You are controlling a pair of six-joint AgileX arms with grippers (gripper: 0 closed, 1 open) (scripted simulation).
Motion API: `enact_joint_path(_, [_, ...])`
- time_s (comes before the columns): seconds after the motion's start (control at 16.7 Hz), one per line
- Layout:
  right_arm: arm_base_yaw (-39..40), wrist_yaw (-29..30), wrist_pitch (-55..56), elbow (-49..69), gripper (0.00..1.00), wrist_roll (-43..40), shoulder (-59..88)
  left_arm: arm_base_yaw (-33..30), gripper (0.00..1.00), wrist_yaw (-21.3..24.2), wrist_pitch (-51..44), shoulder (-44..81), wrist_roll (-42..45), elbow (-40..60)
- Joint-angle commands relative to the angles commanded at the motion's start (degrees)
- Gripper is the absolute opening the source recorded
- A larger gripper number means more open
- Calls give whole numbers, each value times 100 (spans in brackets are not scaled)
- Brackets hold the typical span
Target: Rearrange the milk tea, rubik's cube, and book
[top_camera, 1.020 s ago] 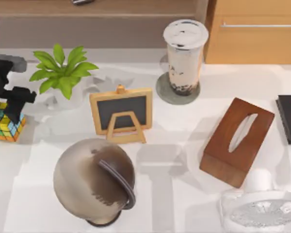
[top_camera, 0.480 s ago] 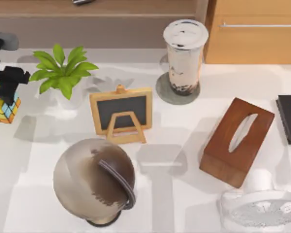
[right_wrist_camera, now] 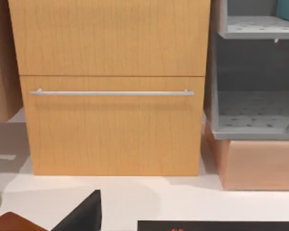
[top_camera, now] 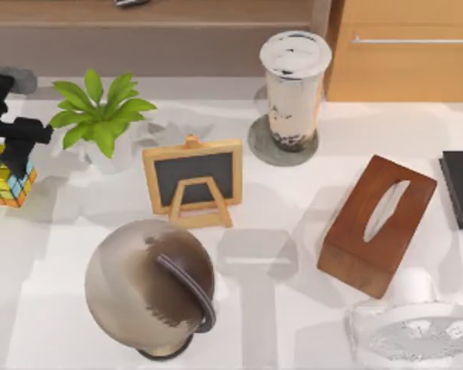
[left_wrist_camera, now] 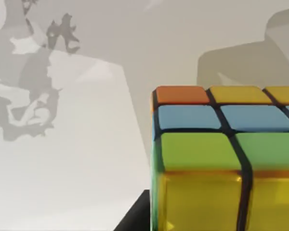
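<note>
The left gripper [top_camera: 14, 154] is sitting at the table's [top_camera: 293, 231] nine o'clock edge, clenched on the cube [top_camera: 4, 179], which is hanging against it just left of the plant [top_camera: 100, 116]; the left wrist view is showing the cube's orange, blue, green and yellow squares close up. The milk tea [top_camera: 293, 89] is standing upright on a grey coaster [top_camera: 264, 150] at twelve o'clock, with a small chalkboard [top_camera: 194, 181] near the centre, a globe [top_camera: 150, 287] at seven o'clock and a wooden tissue box [top_camera: 378, 223] at four o'clock. The right wrist view is facing a wooden drawer cabinet [right_wrist_camera: 111, 86], and I cannot tell how the right gripper's fingers are standing.
</note>
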Motion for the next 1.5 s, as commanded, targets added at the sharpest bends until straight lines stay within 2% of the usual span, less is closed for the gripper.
enact_joint_path(0.24, [0,0,0,0,100,0,0,16,0,-66,-10,-86,-9,-39])
enact_joint_path(0.36, [0,0,0,0,100,0,0,67,0,-320,34,-368,-73,-78])
enact_joint_path(0.54, [0,0,0,0,100,0,0,119,0,-936,515,-1068,-226,-118])
enact_joint_path(0.72, [0,0,0,0,100,0,0,-33,0,-1518,1543,-1912,-440,-177])
enact_joint_path(0.96, [0,0,0,0,100,0,0,-694,0,-1981,3588,-2792,-799,-190])
enact_joint_path(1.26, [0,0,0,0,100,0,0,-1916,0,-2261,5993,-3004,-1170,-292])
enact_joint_path(1.5, [0,0,0,0,100,0,0,-2672,0,-2399,6916,-2651,-1281,-525])
